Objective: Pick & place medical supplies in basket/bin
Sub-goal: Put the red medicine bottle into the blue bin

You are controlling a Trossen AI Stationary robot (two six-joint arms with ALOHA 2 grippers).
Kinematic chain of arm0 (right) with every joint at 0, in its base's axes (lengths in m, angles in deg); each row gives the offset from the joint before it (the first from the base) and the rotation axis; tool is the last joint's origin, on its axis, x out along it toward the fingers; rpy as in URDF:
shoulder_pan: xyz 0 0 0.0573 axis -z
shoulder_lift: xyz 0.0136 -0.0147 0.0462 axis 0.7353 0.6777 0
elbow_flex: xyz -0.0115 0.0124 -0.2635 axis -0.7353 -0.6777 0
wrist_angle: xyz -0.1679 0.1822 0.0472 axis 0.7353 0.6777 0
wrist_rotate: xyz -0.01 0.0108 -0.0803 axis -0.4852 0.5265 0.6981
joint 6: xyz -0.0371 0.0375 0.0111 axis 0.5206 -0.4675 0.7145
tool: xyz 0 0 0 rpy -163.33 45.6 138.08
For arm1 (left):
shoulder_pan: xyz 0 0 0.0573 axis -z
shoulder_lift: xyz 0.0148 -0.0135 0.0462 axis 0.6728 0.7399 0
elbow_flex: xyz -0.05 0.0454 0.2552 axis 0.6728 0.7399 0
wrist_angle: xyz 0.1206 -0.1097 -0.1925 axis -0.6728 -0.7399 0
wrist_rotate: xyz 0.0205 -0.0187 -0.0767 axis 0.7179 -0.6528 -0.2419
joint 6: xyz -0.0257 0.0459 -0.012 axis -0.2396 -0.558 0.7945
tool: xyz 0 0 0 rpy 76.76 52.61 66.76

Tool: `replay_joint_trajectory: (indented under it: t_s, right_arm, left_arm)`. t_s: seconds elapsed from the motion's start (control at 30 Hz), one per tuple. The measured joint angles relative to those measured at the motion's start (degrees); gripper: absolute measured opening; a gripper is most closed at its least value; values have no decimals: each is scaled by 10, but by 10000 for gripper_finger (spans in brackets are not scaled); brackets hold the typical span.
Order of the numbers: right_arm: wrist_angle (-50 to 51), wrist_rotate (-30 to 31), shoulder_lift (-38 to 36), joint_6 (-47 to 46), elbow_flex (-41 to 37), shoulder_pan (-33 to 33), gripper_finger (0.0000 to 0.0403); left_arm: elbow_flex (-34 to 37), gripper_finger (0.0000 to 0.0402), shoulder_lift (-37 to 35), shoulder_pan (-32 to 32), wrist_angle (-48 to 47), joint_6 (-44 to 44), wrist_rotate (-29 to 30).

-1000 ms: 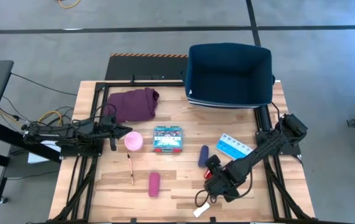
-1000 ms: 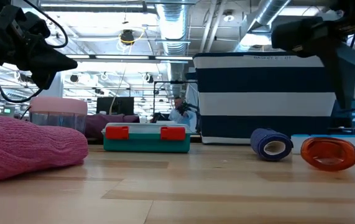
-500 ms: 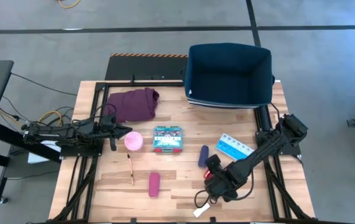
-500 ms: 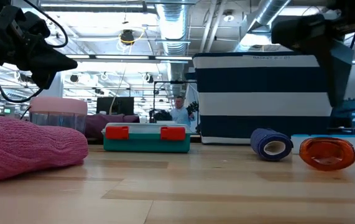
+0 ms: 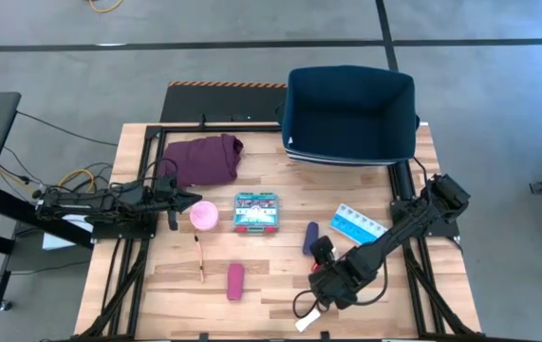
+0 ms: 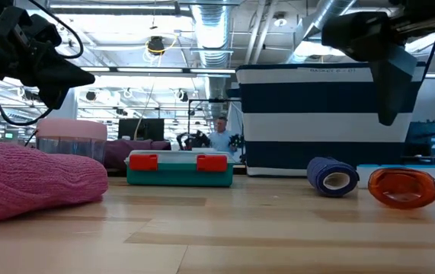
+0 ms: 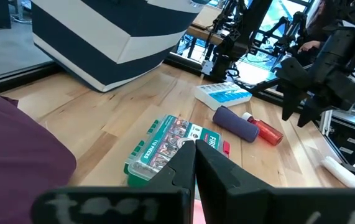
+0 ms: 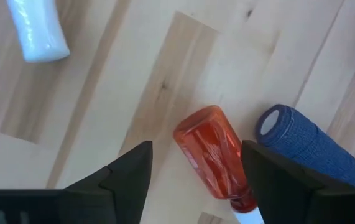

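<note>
**A:** Right now, right pincer (image 5: pixel 322 269) status?

**B:** Fingers spread, nothing between them. It hangs above the white-capped red vial (image 8: pixel 213 157), which lies on its side on the surface (image 5: pixel 271 275), untouched. Navy roll (image 8: pixel 304 144) just beside the vial, white packet (image 8: pixel 35 30) further off near the front edge.

**A:** Left pincer (image 5: pixel 195 201)?

**B:** Pressed together, empty, parked just beside the pink-lidded round container (image 5: pixel 204 215).

**A:** Other supplies?

**B:** Teal box (image 5: pixel 255 211) mid-surface, pill organizer (image 5: pixel 358 223) between vial and bin, maroon roll (image 5: pixel 235 280) and thin stick (image 5: pixel 199 257) front left. Navy striped bin (image 5: pixel 349 114) at the far right corner, nothing visible inside. Maroon cloth (image 5: pixel 204 158) far left.
</note>
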Motion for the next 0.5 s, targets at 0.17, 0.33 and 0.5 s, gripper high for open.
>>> replay_joint_trajectory:
  t_s: [0.17,0.33,0.5]
  right_arm:
    - [0,-5,0,-9,0,0,259]
    - [-1,-33,0,-39,0,5,268]
    - [-1,-9,0,-16,0,11,284]
  left_arm:
    - [0,0,0,0,0,0,0]
    - [0,0,0,0,0,0,0]
    - [0,0,0,0,0,1,0]
